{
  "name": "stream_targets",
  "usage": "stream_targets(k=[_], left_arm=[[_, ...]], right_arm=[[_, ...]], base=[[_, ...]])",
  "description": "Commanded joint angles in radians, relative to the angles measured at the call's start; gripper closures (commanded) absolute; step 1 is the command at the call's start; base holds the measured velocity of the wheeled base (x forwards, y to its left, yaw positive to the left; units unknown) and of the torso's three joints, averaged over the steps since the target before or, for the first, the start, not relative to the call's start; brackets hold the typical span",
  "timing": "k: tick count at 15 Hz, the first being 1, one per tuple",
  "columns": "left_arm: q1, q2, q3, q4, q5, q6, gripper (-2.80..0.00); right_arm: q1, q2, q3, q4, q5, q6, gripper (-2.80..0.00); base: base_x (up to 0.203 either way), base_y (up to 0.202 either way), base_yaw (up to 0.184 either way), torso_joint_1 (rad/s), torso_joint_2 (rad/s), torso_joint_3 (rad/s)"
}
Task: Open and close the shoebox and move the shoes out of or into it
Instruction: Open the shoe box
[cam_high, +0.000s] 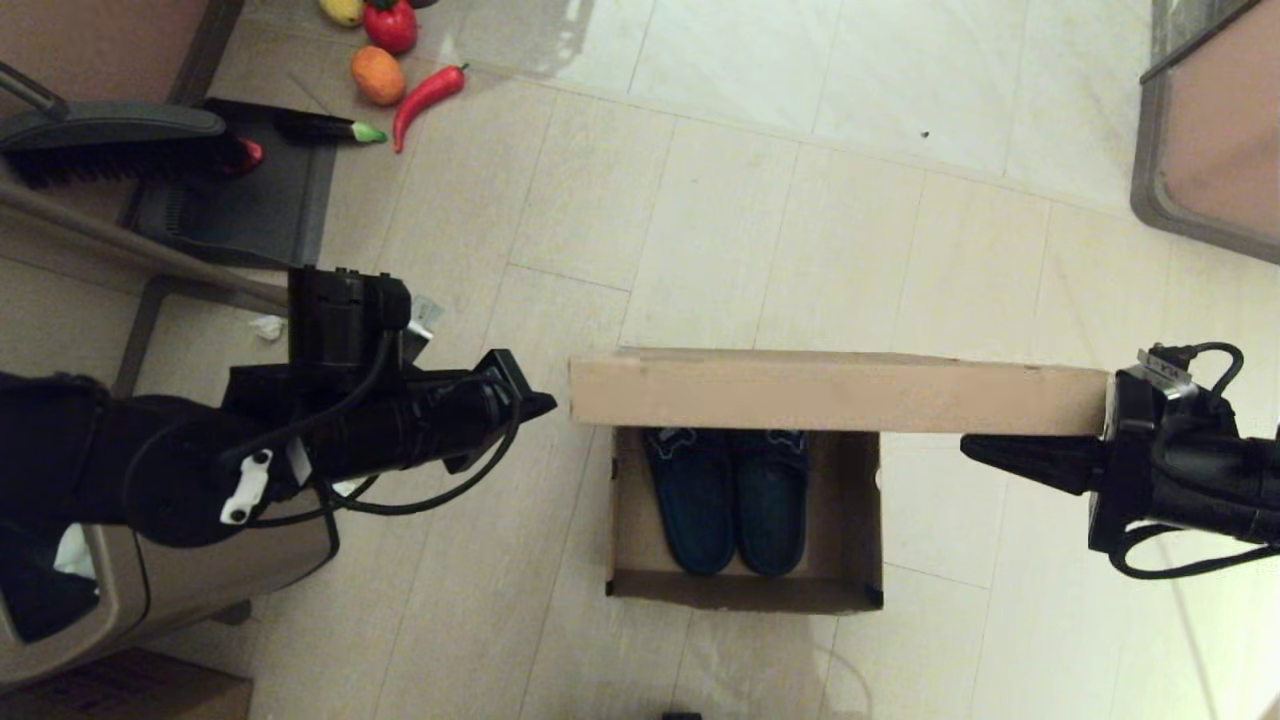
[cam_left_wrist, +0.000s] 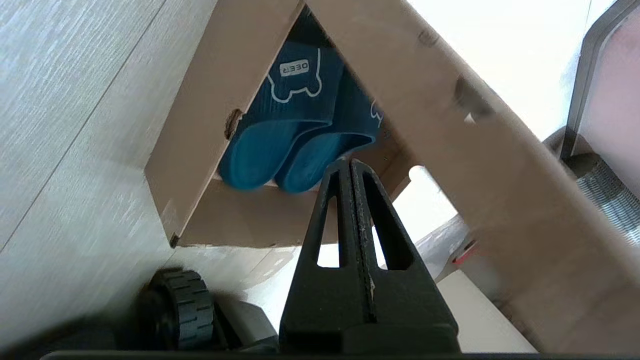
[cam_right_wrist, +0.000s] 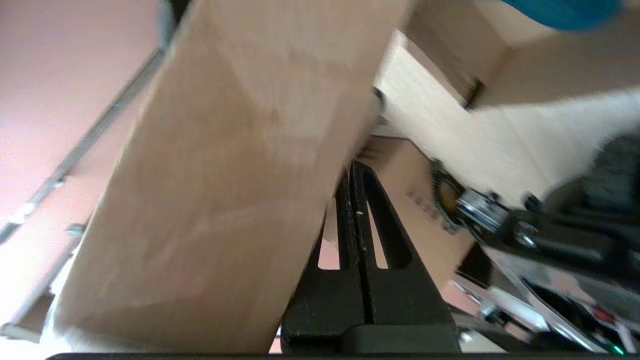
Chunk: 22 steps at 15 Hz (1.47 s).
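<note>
The raised lid (cam_high: 840, 398) hides the toes of the shoes (cam_high: 735, 495), seemingly.

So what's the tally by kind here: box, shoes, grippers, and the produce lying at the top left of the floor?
Shoebox: 1, lid raised
Shoes: 2, teal slides inside the box
Grippers: 2, left gripper and right gripper, both shut
Produce: 5 visible (yellow fruit, red pepper, orange fruit, red chili, eggplant)
Total: 10
</note>
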Motion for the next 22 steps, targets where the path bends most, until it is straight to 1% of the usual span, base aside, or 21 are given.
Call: stream_targets(k=[1,5,7,8,11,12,14,15,16,17,18,19,20,21,22], left_arm=[[0.002,-0.012,0.004,0.000,-0.002,-0.005,0.00],[0.002,-0.010,0.019,-0.001,-0.002,-0.005,0.00],[-0.004,-0.017,0.050,-0.001,-0.002,-0.005,0.00],[-0.006,-0.017,0.051,-0.001,-0.002,-0.005,0.00],[-0.011,-0.013,0.047,-0.002,-0.002,-0.005,0.00],[-0.011,-0.009,0.047,-0.004,-0.001,-0.005,0.00],[-0.011,-0.008,0.053,-0.007,-0.001,-0.006,0.00],[-0.011,-0.008,0.053,-0.009,0.002,-0.005,0.00],[-0.016,-0.007,0.049,-0.011,0.007,0.001,0.00],[-0.028,-0.003,0.046,-0.011,0.009,0.014,0.00],[-0.034,0.003,0.046,-0.011,0.027,0.062,0.00],[-0.039,0.011,0.049,-0.011,0.073,0.133,0.00],[-0.043,0.018,0.053,-0.011,0.135,0.202,0.00],[-0.047,0.015,0.067,-0.009,0.187,0.253,0.00],[-0.051,0.008,0.083,-0.003,0.214,0.268,0.00]], right_arm=[[-0.001,0.051,-0.063,-0.004,0.007,0.017,0.00],[-0.001,0.196,-0.252,-0.009,0.006,0.035,0.00],[0.003,0.292,-0.374,-0.083,0.004,0.054,0.00],[0.004,0.325,-0.436,-0.128,0.004,0.088,0.00],[0.002,0.399,-0.634,-0.215,-0.002,0.309,0.00],[0.002,0.430,-0.667,-0.244,-0.005,0.346,0.00],[0.005,0.438,-0.670,-0.259,-0.006,0.348,0.00],[0.007,0.427,-0.660,-0.256,-0.006,0.316,0.00],[0.016,0.411,-0.645,-0.237,-0.008,0.223,0.00],[0.037,0.392,-0.625,-0.195,-0.014,0.102,0.00],[0.076,0.375,-0.609,-0.105,-0.050,-0.080,0.00],[0.131,0.366,-0.599,0.013,-0.134,-0.290,0.00],[0.195,0.361,-0.589,0.132,-0.284,-0.492,0.00],[0.271,0.361,-0.576,0.240,-0.494,-0.638,0.00],[0.364,0.365,-0.557,0.311,-0.626,-0.719,0.00]], base=[[0.000,0.000,0.000,0.000,0.00,0.000],[0.000,0.000,0.000,0.000,0.00,0.000],[0.000,0.000,0.000,0.000,0.00,0.000],[0.000,0.000,0.000,0.000,0.00,0.000],[0.000,0.000,0.000,0.000,0.00,0.000],[0.000,0.000,0.000,0.000,0.00,0.000],[0.000,0.000,0.000,0.000,0.00,0.000],[0.000,0.000,0.000,0.000,0.00,0.000],[0.000,0.000,0.000,0.000,0.00,0.000],[0.000,0.000,0.000,0.000,0.00,0.000],[0.000,0.000,0.000,0.000,0.00,0.000],[0.000,0.000,0.000,0.000,0.00,0.000],[0.000,0.000,0.000,0.000,0.00,0.000],[0.000,0.000,0.000,0.000,0.00,0.000],[0.000,0.000,0.000,0.000,0.00,0.000]])
